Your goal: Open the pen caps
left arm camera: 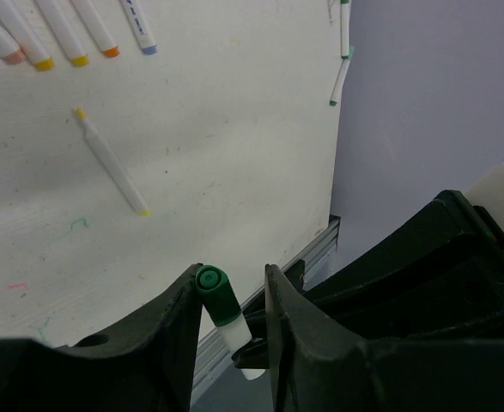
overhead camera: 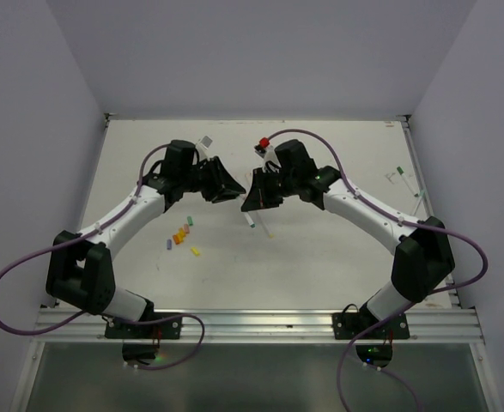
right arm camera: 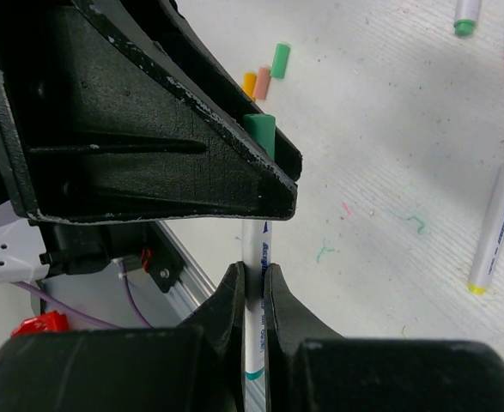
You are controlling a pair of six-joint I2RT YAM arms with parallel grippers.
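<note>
Two black grippers meet nose to nose above the middle of the white table (overhead camera: pixel 320 257), sharing one thin white marker pen (right arm camera: pixel 254 245) held clear of the surface. The right gripper (right arm camera: pixel 252 276) is clamped tight on the barrel. The left gripper (left arm camera: pixel 231 276) has its fingers narrowly apart round the pen's dark green plastic cap (left arm camera: pixel 210 283), which sits close against one finger with a gap showing at the other.

Grey walls close in the table on the left, far and right sides, and an aluminium rail (overhead camera: pixel 260 319) runs along the near edge by the arm bases. Bare tabletop lies open between the raised pen and that rail.

Six loose short plastic caps (overhead camera: pixel 183 232), one purple, two orange, one pink, one green and one yellow, lie clustered on the left arm's side, well apart from the grippers. The left wrist view counts eight more pens lying flat: a row of five white pens (left arm camera: pixel 71 47), one lone pen with yellow ends (left arm camera: pixel 110 163), and two green-ended pens (left arm camera: pixel 341 79) near the table's edge.
</note>
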